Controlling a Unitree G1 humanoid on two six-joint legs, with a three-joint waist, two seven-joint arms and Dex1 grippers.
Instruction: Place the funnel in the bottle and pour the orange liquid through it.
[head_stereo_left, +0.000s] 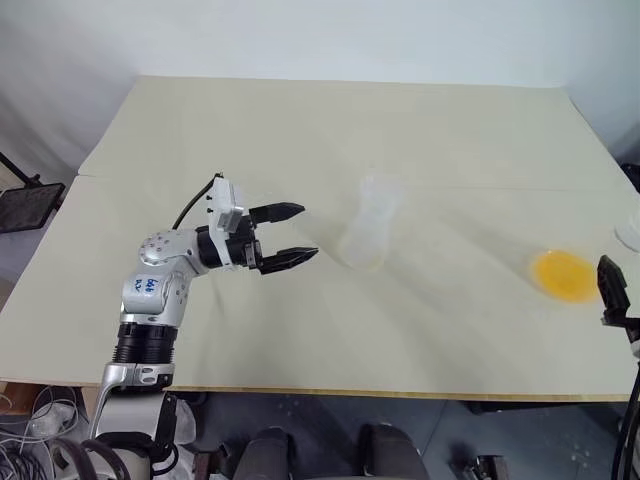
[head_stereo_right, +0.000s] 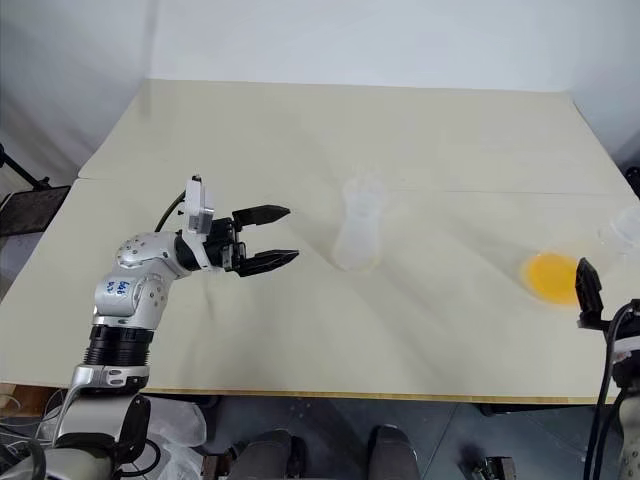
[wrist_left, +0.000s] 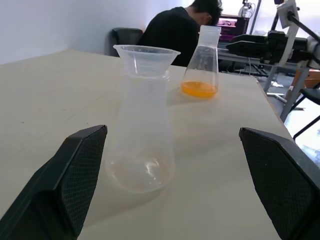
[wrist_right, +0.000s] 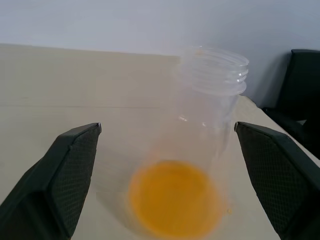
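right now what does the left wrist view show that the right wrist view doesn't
Left wrist view alone: the frosted cone-shaped bottle with the small clear plastic funnel seated in its neck, and a person in black behind the beige table.
Right wrist view alone: the threaded mouth of the clear flask.
Both: that flask's bright orange liquid, and open black fingers.

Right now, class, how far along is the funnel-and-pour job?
Done: the funnel already sits in the neck of the bottle.
In hand: nothing is gripped. The left gripper stands open beside the bottle; the right gripper is open, its fingers just short of the flask holding the orange liquid.
Left: grasp that flask, carry it over and pour; the bottle looks empty.
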